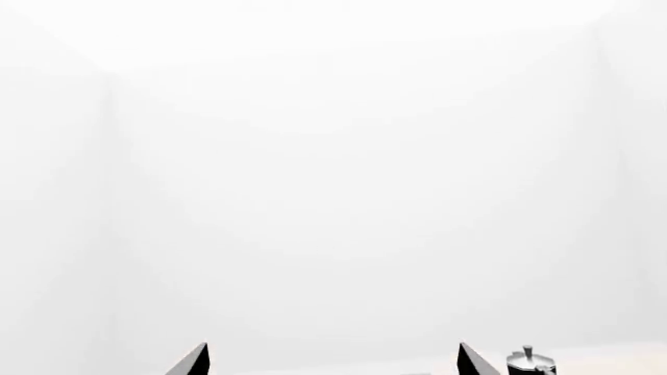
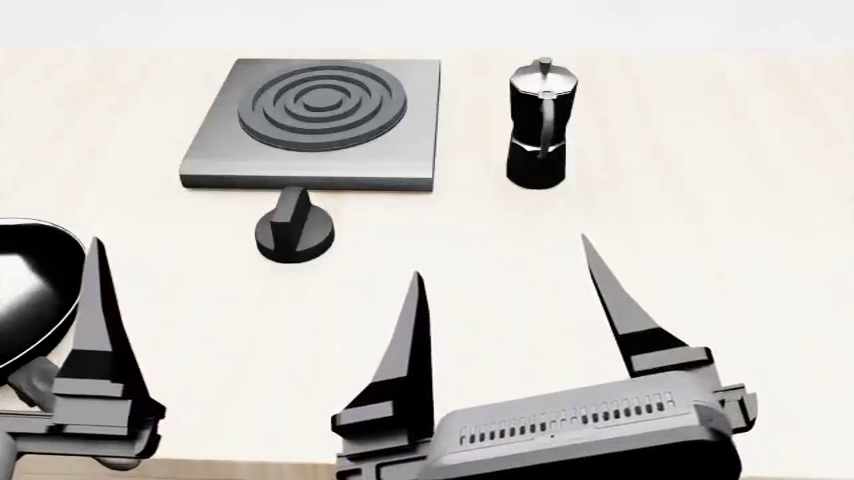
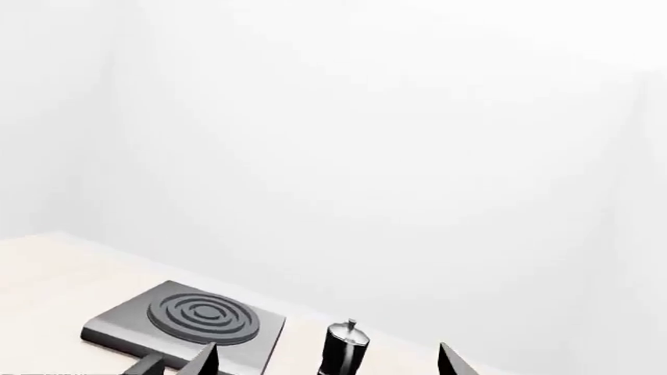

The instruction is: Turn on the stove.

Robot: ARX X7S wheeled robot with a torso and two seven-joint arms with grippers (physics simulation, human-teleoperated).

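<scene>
While the stove [image 2: 320,125] sits flat at the far side of the pale table [image 2: 747,220], its dark rings facing up, your target knob [image 2: 295,229] stands just in front of the slab's near edge, apart from it and untouched. To the right of the stove you've got the moka pot [image 2: 539,122], upright, close beside the slab but not touching. Nearer to you than the stove and off to its left, the frying pan [image 2: 30,285] pokes in at the edge of the head view. Your right gripper [image 2: 505,272] hangs well short of the stove, nearer you than the knob and to its right, fingers spread wide with nothing between them. Your left gripper [image 1: 333,359] shows two tips set wide apart in its wrist view, empty too.
</scene>
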